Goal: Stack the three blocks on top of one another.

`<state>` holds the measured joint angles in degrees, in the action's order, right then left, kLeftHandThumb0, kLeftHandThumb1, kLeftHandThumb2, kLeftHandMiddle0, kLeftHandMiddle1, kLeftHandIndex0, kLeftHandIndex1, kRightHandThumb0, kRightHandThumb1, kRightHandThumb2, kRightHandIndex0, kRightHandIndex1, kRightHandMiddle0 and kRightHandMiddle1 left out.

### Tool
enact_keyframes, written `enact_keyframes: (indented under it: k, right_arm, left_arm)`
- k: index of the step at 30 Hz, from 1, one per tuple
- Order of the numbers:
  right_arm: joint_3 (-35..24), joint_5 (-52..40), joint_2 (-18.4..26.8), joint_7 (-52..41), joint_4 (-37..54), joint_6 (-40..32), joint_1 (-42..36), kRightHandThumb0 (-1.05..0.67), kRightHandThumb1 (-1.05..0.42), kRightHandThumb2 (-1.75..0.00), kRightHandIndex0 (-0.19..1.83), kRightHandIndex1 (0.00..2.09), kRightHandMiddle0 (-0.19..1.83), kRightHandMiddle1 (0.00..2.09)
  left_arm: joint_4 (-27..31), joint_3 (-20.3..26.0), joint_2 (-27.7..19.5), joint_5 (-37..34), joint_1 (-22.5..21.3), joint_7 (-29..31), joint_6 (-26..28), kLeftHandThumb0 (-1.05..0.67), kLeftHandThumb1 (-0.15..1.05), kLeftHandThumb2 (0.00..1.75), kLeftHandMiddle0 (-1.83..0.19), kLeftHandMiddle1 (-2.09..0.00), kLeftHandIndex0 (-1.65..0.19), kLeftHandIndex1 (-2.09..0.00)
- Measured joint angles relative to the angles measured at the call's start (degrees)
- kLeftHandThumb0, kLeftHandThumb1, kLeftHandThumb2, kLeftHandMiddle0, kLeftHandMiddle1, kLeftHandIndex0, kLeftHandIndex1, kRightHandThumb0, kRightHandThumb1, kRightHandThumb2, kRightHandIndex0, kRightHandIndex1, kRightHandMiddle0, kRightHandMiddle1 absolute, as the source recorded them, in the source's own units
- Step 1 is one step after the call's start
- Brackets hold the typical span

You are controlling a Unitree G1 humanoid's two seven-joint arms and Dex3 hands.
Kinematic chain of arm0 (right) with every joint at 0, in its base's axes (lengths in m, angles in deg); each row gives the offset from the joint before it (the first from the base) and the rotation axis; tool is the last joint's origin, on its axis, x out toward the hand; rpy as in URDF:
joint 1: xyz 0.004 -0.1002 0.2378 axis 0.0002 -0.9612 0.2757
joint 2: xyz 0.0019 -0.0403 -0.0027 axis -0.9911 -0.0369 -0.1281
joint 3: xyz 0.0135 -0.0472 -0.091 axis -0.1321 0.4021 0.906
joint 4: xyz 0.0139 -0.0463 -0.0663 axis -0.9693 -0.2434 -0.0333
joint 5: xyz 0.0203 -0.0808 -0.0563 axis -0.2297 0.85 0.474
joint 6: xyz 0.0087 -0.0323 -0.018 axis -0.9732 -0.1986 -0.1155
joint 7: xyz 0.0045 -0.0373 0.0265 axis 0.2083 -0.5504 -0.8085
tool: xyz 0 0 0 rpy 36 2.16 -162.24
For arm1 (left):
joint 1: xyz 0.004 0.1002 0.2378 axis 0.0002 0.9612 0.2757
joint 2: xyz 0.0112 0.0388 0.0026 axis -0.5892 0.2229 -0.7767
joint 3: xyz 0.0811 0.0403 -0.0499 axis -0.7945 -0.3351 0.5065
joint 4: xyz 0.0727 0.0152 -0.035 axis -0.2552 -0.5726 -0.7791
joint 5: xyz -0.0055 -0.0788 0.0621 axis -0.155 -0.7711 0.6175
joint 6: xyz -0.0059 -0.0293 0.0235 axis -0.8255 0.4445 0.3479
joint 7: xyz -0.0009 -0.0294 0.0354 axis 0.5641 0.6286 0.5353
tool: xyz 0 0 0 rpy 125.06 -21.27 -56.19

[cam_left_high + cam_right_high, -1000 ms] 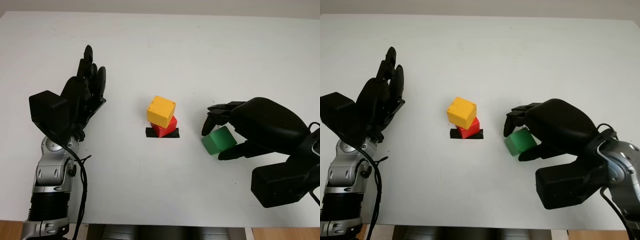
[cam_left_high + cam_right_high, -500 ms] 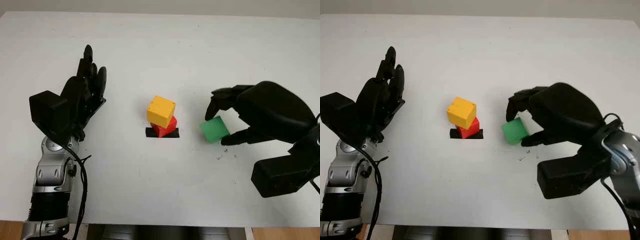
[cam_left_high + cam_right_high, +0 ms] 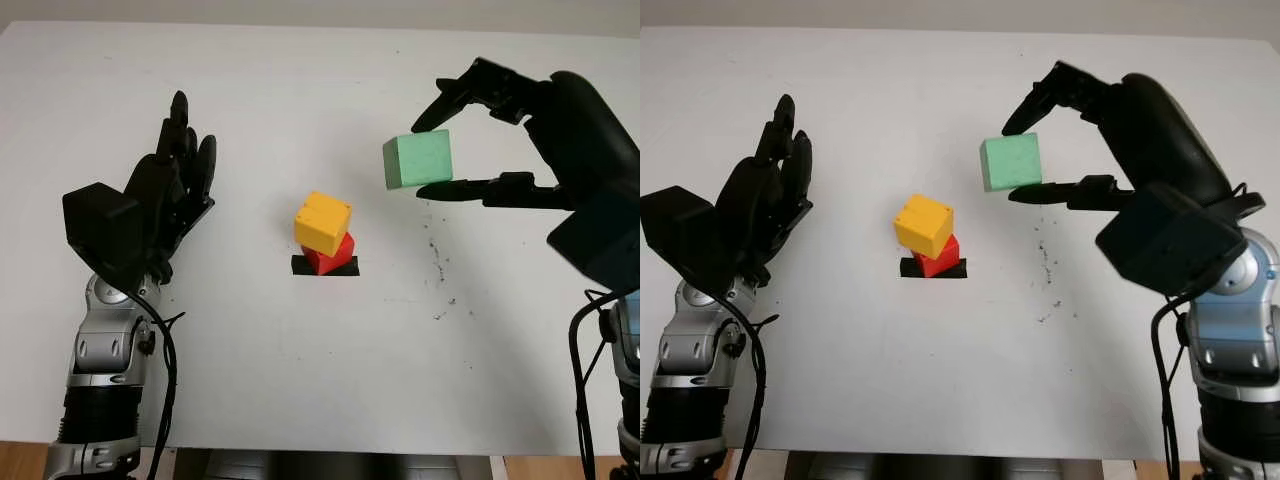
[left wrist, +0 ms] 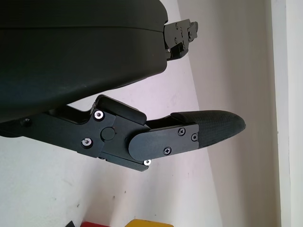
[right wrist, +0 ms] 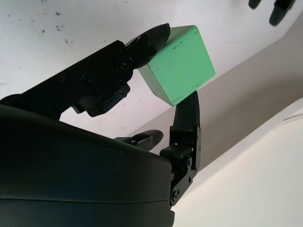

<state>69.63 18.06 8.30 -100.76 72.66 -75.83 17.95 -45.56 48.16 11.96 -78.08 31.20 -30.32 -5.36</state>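
While the yellow block (image 3: 323, 222) sits skewed on the red block (image 3: 334, 253), the green block (image 3: 417, 160) is held aloft to their right, pinched on opposite faces by the right hand (image 3: 478, 135). It is judged rigid, light and smooth-sided (liable to slip under a fingertip grip). The left hand (image 3: 165, 190) is noted open, well left of the stack.
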Motion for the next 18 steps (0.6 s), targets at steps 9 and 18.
enact_keyframes:
  k: [9, 18]
  right_arm:
    - [0.96, -9.35, 0.02, -6.14, -0.37, -25.45, 15.56, -0.35, -0.86, -0.05, 0.50, 0.01, 0.41, 1.70]
    - [8.99, -13.50, 3.29, -16.11, -13.05, -38.04, 32.41, -0.36, -0.87, -0.06, 0.54, 0.03, 0.43, 1.72]
  left_arm:
    - [0.61, 0.01, -0.02, -0.10, 0.40, -0.06, 0.24, -0.76, 1.05, 0.58, 0.19, 0.00, 0.19, 0.00]
    - [1.01, -0.15, 0.01, 0.03, 0.53, -0.42, 0.75, -0.76, 1.05, 0.59, 0.19, 0.00, 0.19, 0.00]
